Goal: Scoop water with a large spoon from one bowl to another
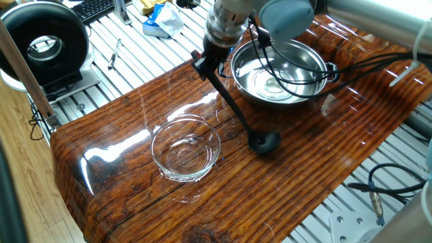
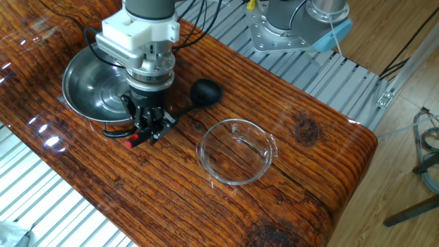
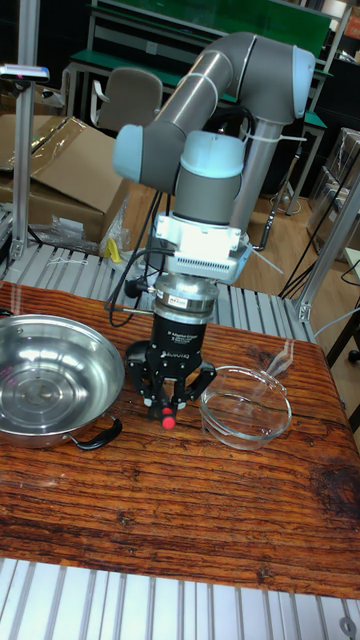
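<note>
My gripper (image 1: 206, 64) is shut on the upper end of the large spoon's handle (image 1: 229, 101), a black ladle. The handle slopes down to the scoop (image 1: 264, 142), which sits at or just above the wood, between the two bowls. The steel bowl (image 1: 317, 81) has a shiny bottom and lies right beside the gripper. The clear glass bowl (image 1: 185, 150) stands apart from the scoop. In the other fixed view the gripper (image 2: 147, 127) is between the steel bowl (image 2: 86, 86) and the glass bowl (image 2: 236, 152), with the scoop (image 2: 206, 91) behind it.
The bowls rest on a glossy wooden tabletop (image 1: 135, 202) over a slatted metal bench. Black cables (image 1: 364, 57) trail over the steel bowl. A black round device (image 1: 44, 44) stands off the table's end. The arm's base (image 2: 295, 24) is mounted behind the table.
</note>
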